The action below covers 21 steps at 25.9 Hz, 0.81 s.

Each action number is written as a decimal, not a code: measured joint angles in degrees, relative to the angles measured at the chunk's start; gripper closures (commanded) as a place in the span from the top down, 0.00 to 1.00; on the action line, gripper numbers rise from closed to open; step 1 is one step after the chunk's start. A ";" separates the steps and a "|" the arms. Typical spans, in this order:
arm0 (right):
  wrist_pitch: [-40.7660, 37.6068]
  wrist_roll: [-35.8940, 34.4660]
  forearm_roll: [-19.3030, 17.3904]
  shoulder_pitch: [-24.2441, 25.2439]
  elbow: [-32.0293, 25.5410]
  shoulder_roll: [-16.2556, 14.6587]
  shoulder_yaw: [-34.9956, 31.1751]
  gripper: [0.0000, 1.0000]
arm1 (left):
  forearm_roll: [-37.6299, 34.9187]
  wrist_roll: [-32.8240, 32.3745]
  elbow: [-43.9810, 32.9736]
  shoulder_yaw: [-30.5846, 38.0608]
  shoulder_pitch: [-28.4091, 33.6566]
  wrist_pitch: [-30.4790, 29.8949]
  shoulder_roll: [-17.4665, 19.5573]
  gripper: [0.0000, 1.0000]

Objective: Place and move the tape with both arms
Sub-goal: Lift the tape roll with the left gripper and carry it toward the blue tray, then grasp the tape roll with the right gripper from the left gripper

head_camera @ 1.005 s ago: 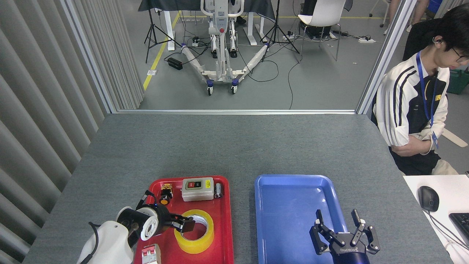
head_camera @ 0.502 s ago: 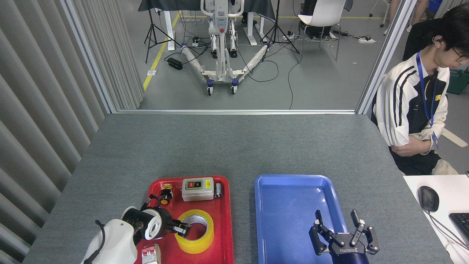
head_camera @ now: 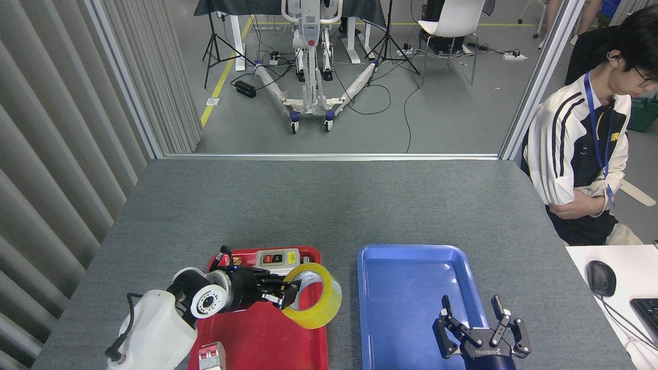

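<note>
1. Head view: left gripper (head_camera: 288, 296) pinches the wall of the tape (head_camera: 313, 295), jaws pressed on the roll's near rim, one finger inside the core, holding it tilted on edge above the red tray (head_camera: 257, 339).
2. Roll hangs over that tray's right edge, likely raised to clear the rim on its way toward the blue tray (head_camera: 406, 288).
3. Right gripper (head_camera: 480, 329) waits over the blue tray's near end, jaws spread and empty, seemingly ready to receive.
4. Switch box (head_camera: 277, 257) sits in the red tray's far end.
</note>
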 measured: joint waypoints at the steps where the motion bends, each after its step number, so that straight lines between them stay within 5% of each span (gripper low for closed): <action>1: -0.44 0.00 0.06 0.00 0.02 0.00 0.00 1.00 | 0.80 2.69 0.38 1.97 0.44 -4.15 -1.28 0.00; 4: -6.28 -1.53 0.37 0.00 0.05 -0.46 -0.11 1.00 | 2.00 12.22 3.38 8.53 3.70 -15.09 -6.86 0.00; 9: -27.71 -6.78 0.57 0.17 0.10 -2.59 -2.05 1.00 | 2.01 25.98 9.48 14.31 7.32 -20.08 -12.88 0.00; 14: -43.16 -8.79 0.38 0.29 -0.24 -3.43 -3.12 1.00 | 2.02 28.49 11.13 15.03 8.00 -20.98 -14.81 0.00; 21: -46.02 -9.09 0.40 -0.65 -0.47 -2.49 -1.78 1.00 | 2.47 29.57 10.54 8.51 9.01 -21.09 -14.66 0.00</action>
